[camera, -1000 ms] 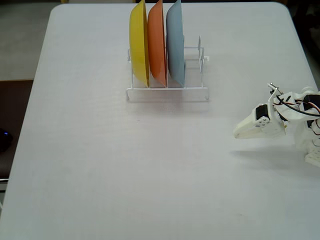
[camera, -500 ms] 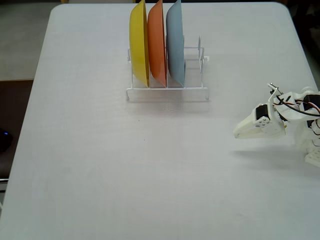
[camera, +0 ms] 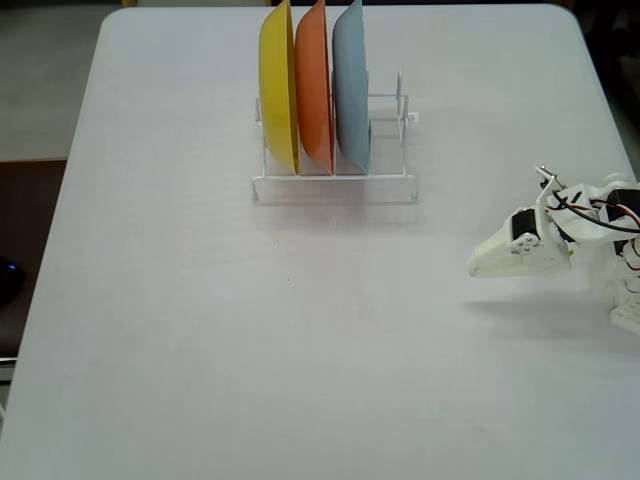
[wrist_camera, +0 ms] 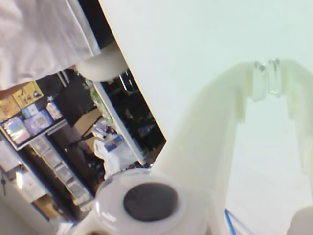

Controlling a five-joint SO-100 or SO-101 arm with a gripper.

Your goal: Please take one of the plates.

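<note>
No cream-white plate shows in either view. A white wire rack (camera: 335,186) at the far middle of the table holds three upright plates: a yellow plate (camera: 279,85), an orange plate (camera: 314,85) and a light blue plate (camera: 351,88). My gripper (camera: 478,267) rests low at the table's right side, well to the right of and nearer than the rack, pointing left. In the wrist view the gripper (wrist_camera: 266,68) has its fingertips together, shut and holding nothing, over bare white table.
The rack has an open slot to the right of the light blue plate. The white table (camera: 250,350) is broad, and its edge (wrist_camera: 132,112) crosses the wrist view with room clutter beyond. The arm's base (camera: 620,260) sits at the right edge.
</note>
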